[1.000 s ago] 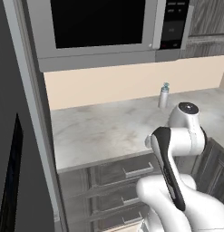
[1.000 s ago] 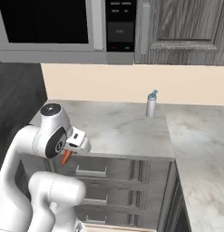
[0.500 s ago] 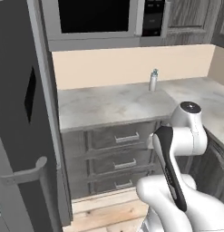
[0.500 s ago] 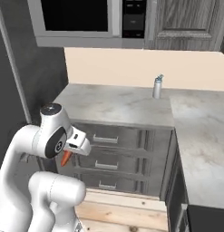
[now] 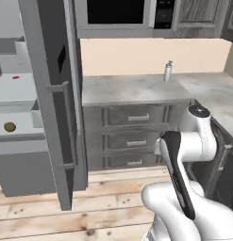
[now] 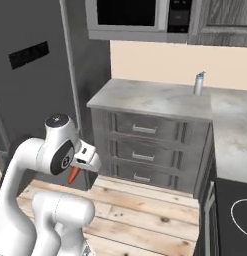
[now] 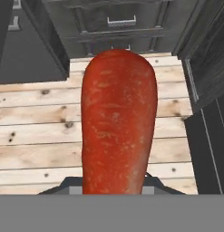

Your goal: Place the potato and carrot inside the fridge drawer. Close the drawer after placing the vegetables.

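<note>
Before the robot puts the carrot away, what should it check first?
1. Carrot held in the gripper: ok, it pokes straight out from the hand in the hand view and hangs below it in the right base view.
2. Fridge door open: ok, the light-grey inside shows in the left base view.
3. Fridge drawer pulled out: ok.
4. Potato already in the drawer: ok, a small olive-brown ball lies there.
5. Carrot over the drawer: not ok, wooden floor lies under it.
6. Room beside the potato: cannot tell, part of the drawer is cut off.
</note>
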Tool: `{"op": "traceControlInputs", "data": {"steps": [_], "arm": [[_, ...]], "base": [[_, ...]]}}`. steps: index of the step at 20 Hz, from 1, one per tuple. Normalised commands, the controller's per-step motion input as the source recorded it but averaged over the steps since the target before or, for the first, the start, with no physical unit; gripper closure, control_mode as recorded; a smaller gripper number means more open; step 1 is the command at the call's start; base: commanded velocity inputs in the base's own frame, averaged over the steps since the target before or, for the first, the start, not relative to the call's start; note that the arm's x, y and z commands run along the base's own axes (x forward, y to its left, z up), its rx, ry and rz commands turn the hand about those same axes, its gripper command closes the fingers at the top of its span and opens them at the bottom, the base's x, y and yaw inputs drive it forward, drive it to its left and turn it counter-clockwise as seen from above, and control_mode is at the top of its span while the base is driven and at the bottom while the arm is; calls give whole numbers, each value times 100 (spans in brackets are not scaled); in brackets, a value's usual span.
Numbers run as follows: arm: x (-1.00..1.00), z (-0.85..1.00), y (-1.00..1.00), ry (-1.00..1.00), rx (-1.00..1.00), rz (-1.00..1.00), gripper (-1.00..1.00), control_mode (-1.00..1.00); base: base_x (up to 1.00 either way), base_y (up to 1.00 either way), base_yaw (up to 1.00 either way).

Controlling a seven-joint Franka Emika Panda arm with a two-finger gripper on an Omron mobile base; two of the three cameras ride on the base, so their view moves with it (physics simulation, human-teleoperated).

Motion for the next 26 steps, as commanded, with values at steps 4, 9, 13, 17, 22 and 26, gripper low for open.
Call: {"op": "traceControlInputs", "data": {"steps": [4,9,13,17,22,26], "arm": [[0,0,0,0,0,0,100,100],[0,0,0,0,0,0,100,100],[0,0,0,0,0,0,100,100],[0,0,0,0,0,0,100,100],[0,0,0,0,0,0,100,100],[0,0,0,0,0,0,100,100]], "base": [[-100,92,34],[-48,100,32],[2,100,21],[50,100,1],[77,100,-10],[52,91,-27]]}}
